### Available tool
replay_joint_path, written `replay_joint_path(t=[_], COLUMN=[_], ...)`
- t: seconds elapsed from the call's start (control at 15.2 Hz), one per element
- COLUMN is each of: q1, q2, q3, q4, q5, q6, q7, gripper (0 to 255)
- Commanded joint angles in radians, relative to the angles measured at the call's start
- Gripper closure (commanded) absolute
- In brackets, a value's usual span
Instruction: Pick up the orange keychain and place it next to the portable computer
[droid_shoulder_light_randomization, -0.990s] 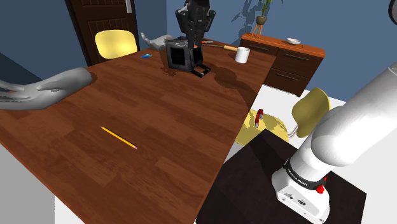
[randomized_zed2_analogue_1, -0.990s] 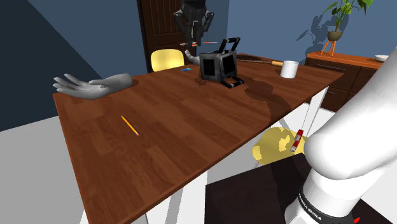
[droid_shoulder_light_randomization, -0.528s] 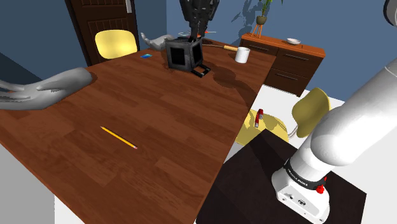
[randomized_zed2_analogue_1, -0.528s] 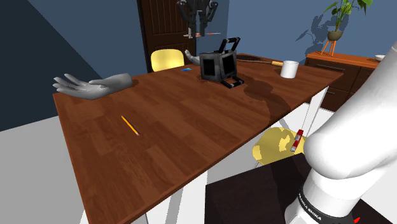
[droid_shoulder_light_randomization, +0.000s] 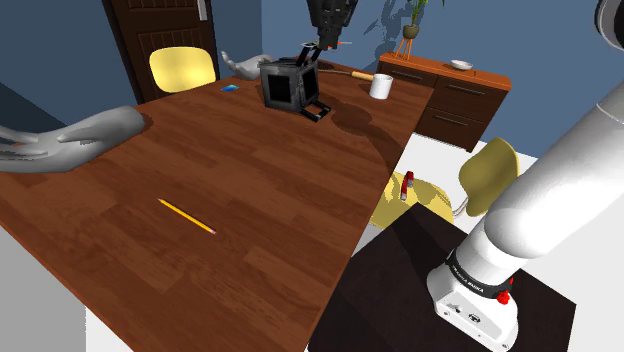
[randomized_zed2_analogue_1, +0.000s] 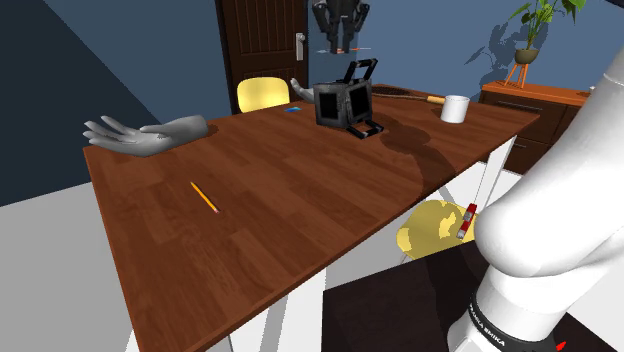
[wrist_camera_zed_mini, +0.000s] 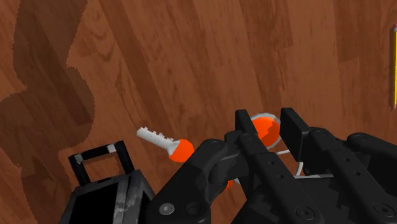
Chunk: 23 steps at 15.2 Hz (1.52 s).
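The orange keychain (wrist_camera_zed_mini: 264, 127) is clasped by its round orange tag between my gripper's (wrist_camera_zed_mini: 267, 126) two black fingers. Its pale key with an orange head (wrist_camera_zed_mini: 167, 144) sticks out sideways, and a thin white ring hangs behind. My gripper (droid_shoulder_light_randomization: 325, 42) (randomized_zed2_analogue_1: 342, 45) is shut on it high above the table's far end, and the keychain (randomized_zed2_analogue_1: 352, 50) shows as a thin orange sliver under the fingertips. Below and slightly to the shoulder view's left stands the portable computer, a black box (droid_shoulder_light_randomization: 287, 85) (randomized_zed2_analogue_1: 340, 103) (wrist_camera_zed_mini: 105, 191) with a frame-like stand.
On the brown wooden table (droid_shoulder_light_randomization: 250, 190) lie a yellow pencil (droid_shoulder_light_randomization: 187, 216) and a grey hand sculpture (droid_shoulder_light_randomization: 70, 140). A white mug (droid_shoulder_light_randomization: 380, 86) sits to the right of the box and a long-handled tool (droid_shoulder_light_randomization: 348, 72) behind it. Yellow chairs (droid_shoulder_light_randomization: 182, 68) (droid_shoulder_light_randomization: 487, 175) and a sideboard (droid_shoulder_light_randomization: 455, 95) surround it.
My gripper has risen with the keychain and drifted toward both exterior views' right, from beside the box to above and behind it.
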Motion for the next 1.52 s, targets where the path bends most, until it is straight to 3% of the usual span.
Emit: replay_joint_path(t=[0.0,0.66,1.12,1.19,1.45], q1=[-0.021,-0.120,-0.191,-0.194,-0.198], q2=[0.022,0.194,0.404,0.415,0.367], q3=[-0.026,-0.130,-0.184,-0.185,-0.186], q4=[0.025,0.230,0.521,0.538,0.408], q5=[-0.009,-0.043,-0.056,-0.056,-0.052], q6=[-0.004,-0.040,-0.120,-0.126,-0.044], q7=[-0.048,-0.257,-0.388,-0.393,-0.394], gripper=[255,255,255,255,255])
